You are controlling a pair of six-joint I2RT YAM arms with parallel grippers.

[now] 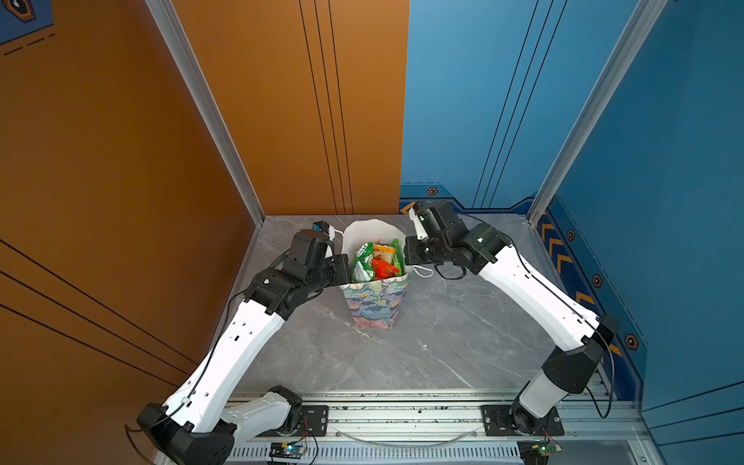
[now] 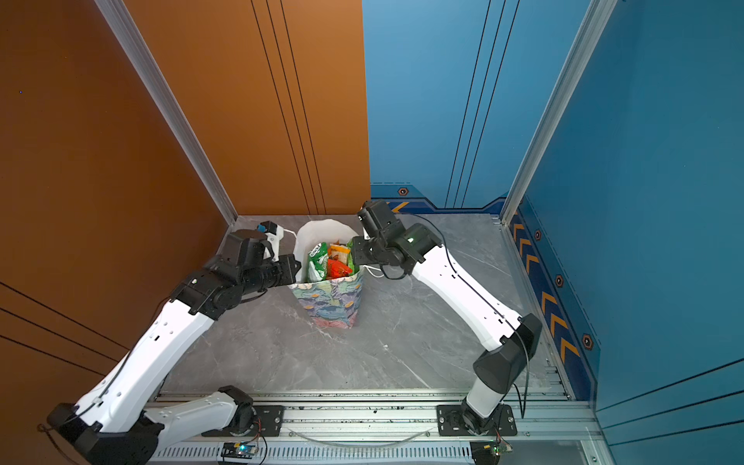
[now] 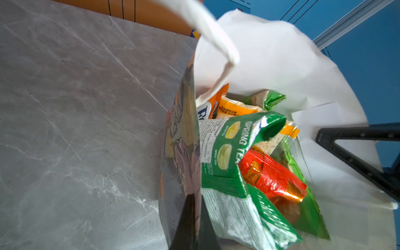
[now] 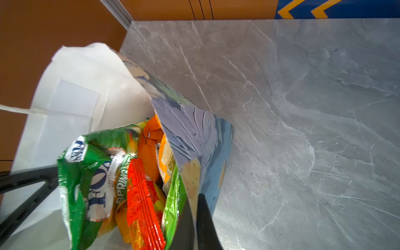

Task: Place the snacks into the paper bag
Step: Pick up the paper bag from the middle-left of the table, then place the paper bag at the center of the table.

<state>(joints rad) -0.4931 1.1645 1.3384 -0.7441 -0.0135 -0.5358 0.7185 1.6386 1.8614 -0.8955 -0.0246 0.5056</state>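
Pastel floral paper gift bag [image 1: 374,302] upright mid grey marble worktop [image 1: 463,334]. It holds crinkly snack pkts: green-white pkt [image 3: 225,151], red pkt [image 3: 272,177], yellow-orange pkt [image 3: 233,108]. Left jaws clamped on bag's left rim, right jaws clamped on opp. rim.
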